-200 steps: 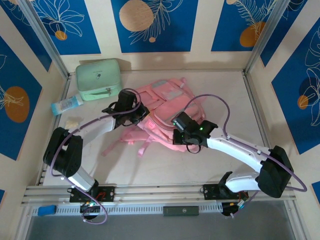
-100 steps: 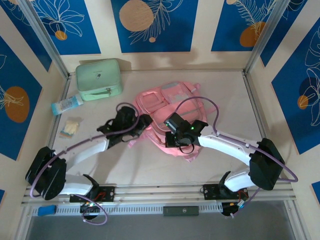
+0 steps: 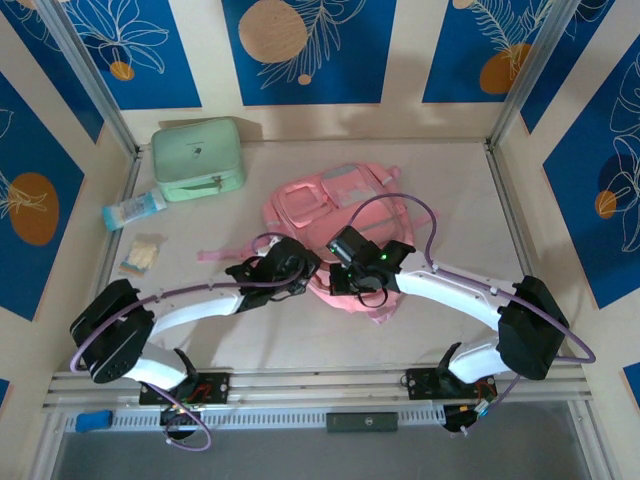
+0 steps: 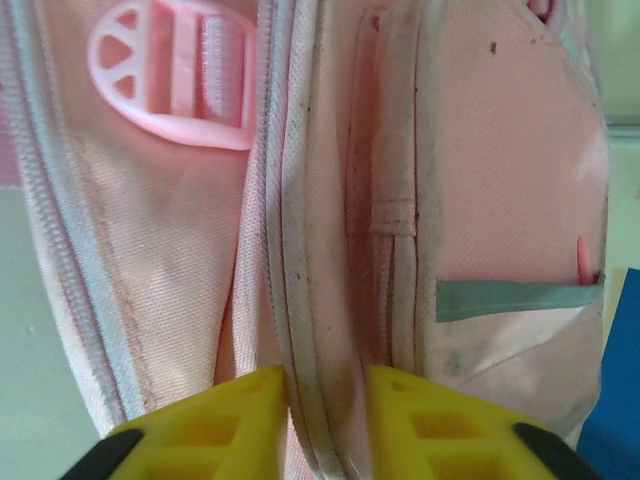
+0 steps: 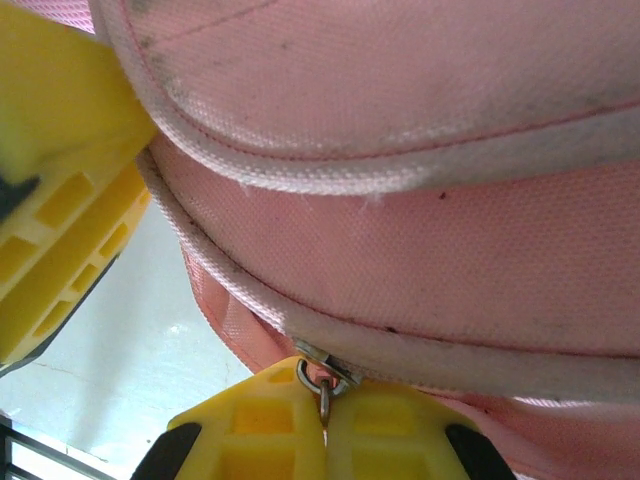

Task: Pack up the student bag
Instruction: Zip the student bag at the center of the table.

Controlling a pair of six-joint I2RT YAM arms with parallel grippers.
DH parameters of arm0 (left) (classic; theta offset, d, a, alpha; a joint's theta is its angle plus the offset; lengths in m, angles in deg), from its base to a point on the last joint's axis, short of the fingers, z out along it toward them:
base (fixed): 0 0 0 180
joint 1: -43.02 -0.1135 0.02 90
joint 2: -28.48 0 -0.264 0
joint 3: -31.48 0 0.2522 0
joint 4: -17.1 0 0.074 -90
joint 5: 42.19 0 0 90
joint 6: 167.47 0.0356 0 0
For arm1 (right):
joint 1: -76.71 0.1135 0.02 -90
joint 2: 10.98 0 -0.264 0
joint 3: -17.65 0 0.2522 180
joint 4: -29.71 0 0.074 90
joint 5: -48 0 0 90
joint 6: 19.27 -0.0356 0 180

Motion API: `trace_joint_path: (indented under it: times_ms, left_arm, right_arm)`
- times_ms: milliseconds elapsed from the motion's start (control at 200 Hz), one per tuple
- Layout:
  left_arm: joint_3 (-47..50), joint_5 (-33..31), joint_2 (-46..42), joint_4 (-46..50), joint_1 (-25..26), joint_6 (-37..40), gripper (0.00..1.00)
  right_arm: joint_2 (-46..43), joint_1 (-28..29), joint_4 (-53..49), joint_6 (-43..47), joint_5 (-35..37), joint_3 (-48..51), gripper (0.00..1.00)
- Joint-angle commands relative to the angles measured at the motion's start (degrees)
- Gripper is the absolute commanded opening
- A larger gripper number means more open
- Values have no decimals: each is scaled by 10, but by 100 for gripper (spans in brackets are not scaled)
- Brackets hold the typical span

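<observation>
Mid tabletop (image 3: 460, 200) sits the student bag (image 3: 340, 205), slumped soft woven pink fabric with pale piping. Left hand (image 4: 325, 400) is closing on a piped seam. Right hand (image 5: 322, 425) is clamped on the metal zip pull (image 5: 322, 385). Packing looks barely begun: boxy mint case (image 3: 197, 158), tube (image 3: 133, 210) and small packet (image 3: 140, 255) lie outside, far left.

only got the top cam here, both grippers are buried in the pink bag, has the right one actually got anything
observer: yes, the right gripper is shut on the metal zip pull at the edge of the student bag.
operator: and the left
observer: the left gripper is closing on a piped seam of the bag between its fingers.
operator: anything hard near it
observer: a pink plastic strap buckle lies beyond its fingertips, untouched.
</observation>
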Motion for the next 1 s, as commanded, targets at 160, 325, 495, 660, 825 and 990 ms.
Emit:
trace_joint_path:
  times_ms: [160,325,495,660,825,990]
  left_arm:
    - [-17,-54,17,0,9,-21,9]
    - [8,-41,-24,32,-31,7,0]
    - [69,16,-103,51,-131,76,0]
    - [19,163,-82,82,-256,216,0]
    - [-18,205,-73,76,-280,299,15]
    - [-4,242,-121,76,-270,309,35]
  right_arm:
    - [10,5,-9,9,12,-20,0]
    - [-4,-1,-68,14,42,-31,0]
    - [-45,-38,-124,29,57,-16,0]
    - [-61,-66,-84,71,-2,-3,0]
    - [-3,3,-51,83,-16,-72,0]
    - [40,23,-17,44,-8,-82,0]
